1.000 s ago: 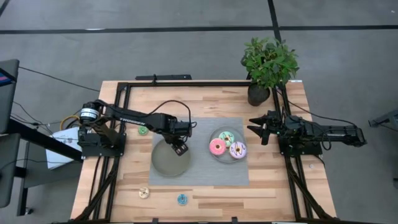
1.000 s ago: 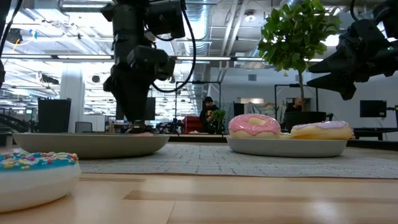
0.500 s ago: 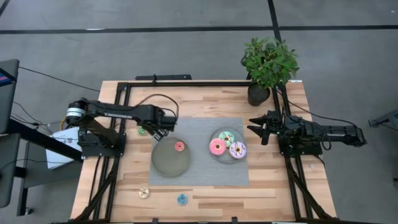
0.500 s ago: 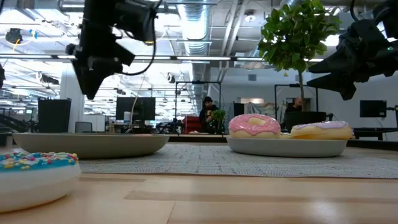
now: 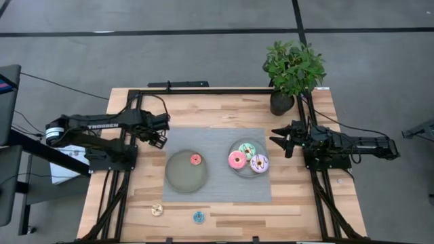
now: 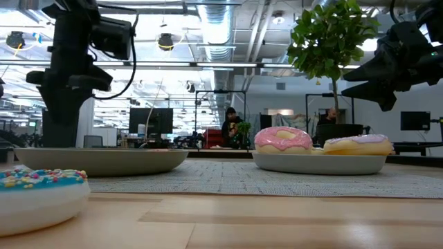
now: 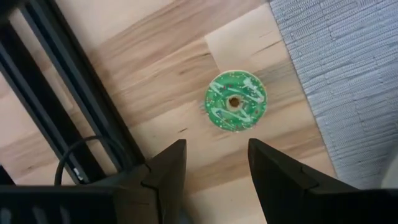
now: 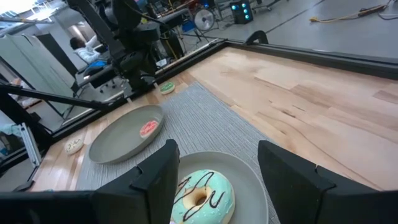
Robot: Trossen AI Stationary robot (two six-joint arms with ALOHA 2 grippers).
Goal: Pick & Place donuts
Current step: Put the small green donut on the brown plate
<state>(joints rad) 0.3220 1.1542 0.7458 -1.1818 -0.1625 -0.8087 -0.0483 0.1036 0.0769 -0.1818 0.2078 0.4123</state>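
My left gripper [image 5: 160,138] hangs open above the tiny green donut [image 7: 236,101], which lies flat on the bare wood beside the grey mat; its fingers stand to either side without touching. The tiny red donut [image 5: 195,159] lies on the left plate [image 5: 182,177]. The pink donut [image 5: 237,160], the green-white donut [image 5: 247,149] and the white-purple donut [image 5: 259,163] rest on the right plate [image 5: 231,146]. The cream donut [image 5: 156,209] and the blue donut [image 5: 198,217] lie on wood near the near edge. My right gripper [image 5: 281,139] waits open at the table's right.
A grey woven mat [image 5: 217,190] lies under both plates. A potted plant [image 5: 291,71] stands at the far right corner. The black frame rails [image 7: 68,93] run close beside the green donut. Bare wood lies between the mat and the near edge.
My left gripper has risen from the left plate, leaving the tiny red donut lying there. It has swung toward the table's left and far side and now hangs over the tiny green donut. My right arm has kept still.
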